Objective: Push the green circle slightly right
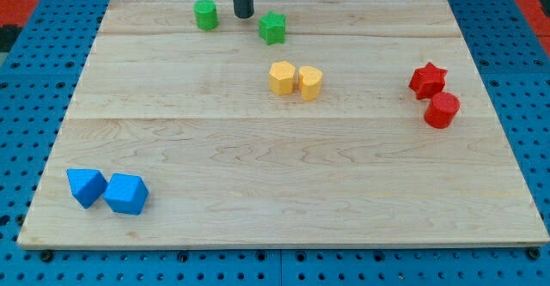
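Observation:
The green circle stands near the top edge of the wooden board, left of centre. My tip rests on the board just to its right, a small gap away. A green star lies right of the tip and slightly lower. The tip is between the two green blocks and touches neither.
Two yellow blocks sit together in the upper middle. A red star and a red round block are at the right. Two blue blocks sit at the bottom left. A blue pegboard surrounds the board.

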{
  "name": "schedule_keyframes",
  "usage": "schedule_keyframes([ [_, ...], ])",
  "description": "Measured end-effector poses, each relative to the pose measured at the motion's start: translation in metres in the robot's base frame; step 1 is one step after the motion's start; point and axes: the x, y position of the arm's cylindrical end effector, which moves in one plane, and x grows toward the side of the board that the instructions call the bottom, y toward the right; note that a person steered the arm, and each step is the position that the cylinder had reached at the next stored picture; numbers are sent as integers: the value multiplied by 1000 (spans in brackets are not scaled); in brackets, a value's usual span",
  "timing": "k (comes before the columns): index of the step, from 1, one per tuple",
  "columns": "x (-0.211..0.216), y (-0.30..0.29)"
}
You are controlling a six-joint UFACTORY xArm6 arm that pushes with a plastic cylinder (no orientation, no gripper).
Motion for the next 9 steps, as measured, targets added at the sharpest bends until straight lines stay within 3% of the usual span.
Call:
schedule_keyframes([
  [6, -9, -1],
  [8, -9, -73],
  [9, -9, -71],
])
